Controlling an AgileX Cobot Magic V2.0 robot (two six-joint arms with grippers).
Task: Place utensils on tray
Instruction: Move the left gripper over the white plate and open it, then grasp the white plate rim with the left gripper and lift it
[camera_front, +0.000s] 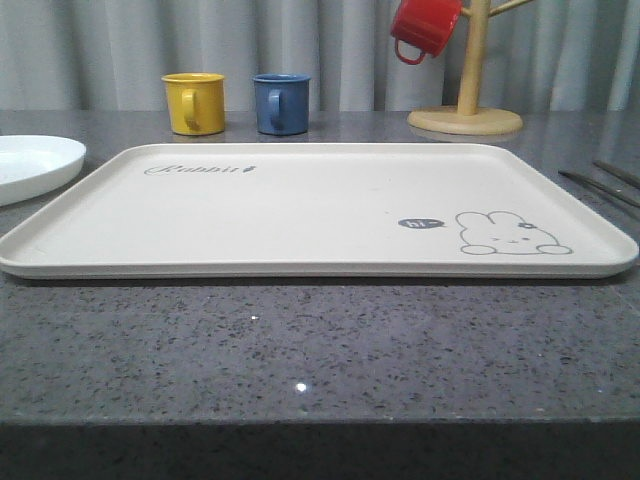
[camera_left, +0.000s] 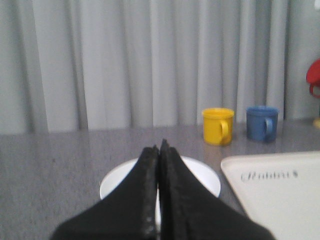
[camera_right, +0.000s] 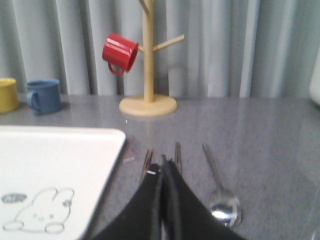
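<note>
- Left claw (camera_left: 159, 150) clenched on nothing, above white plate (camera_left: 202, 176).
- Right claw (camera_right: 164, 167) clenched, grasping nothing, over chopsticks (camera_right: 177, 155).
- Spoon (camera_right: 225, 206) alongside on desk (camera_front: 300, 360).
- Tray (camera_front: 300, 215) just left, bare.
- Beyond: yellow mug (camera_front: 193, 102), blue mug (camera_front: 281, 103).

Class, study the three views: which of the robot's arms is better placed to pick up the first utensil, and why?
Probably the right. Its shut right gripper hangs over the chopsticks, with the spoon alongside, beside the tray. The left gripper, also shut, is above the white plate.
</note>
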